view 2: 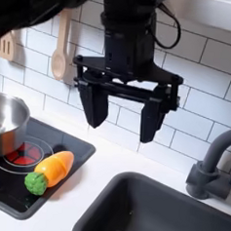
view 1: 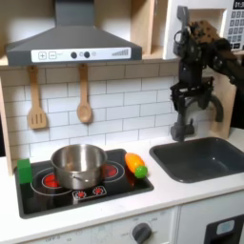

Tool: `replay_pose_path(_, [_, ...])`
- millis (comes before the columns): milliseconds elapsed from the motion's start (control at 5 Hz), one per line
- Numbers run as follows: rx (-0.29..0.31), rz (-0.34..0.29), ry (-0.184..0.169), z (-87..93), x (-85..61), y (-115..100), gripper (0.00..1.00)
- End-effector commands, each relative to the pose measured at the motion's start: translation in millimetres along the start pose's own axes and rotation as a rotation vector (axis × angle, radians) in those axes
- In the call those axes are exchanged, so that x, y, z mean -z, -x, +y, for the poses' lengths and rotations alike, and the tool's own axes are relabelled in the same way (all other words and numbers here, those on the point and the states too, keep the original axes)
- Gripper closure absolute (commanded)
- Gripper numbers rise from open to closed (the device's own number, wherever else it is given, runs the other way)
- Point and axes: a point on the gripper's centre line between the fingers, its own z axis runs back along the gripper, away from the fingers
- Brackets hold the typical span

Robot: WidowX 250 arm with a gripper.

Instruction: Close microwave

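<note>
Microwave sits at the top right corner of the first exterior view, up on the shelf level beside the grey range hood; what shows there is a white body edge and a white keypad panel, partly cut off by the frame, and the door's position cannot be made out. Judged as a toy appliance: light plastic, stiff, smooth-faced, a door that should swing on little resistance, so a push on the door's outer edge or bar handle ought to serve better than a pinch; too hard a shove might rock the whole unit. Nearest in the second exterior view: dark sink basin, then an orange toy carrot with a green top lying on the black cooktop just beside a steel pot. Gripper hangs above the white counter between cooktop and sink, jaws spread wide, nothing held. Grey faucet stands at the second exterior view's right. In the first exterior view the arm rises over the sink toward the microwave's height. Behind: white tile wall with a wooden spatula and wooden spoon hung under the hood. Room to move looks fair.
</note>
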Motion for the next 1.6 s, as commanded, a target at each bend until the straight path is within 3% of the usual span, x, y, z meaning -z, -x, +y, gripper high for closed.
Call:
replay_pose_path(0, [-0.002,-0.002,0.002,0.5,0.3,-13.0,0.00])
replay_pose_path(1400, [-0.034,0.004,0.035,0.6,4.1,-44.5,0.00])
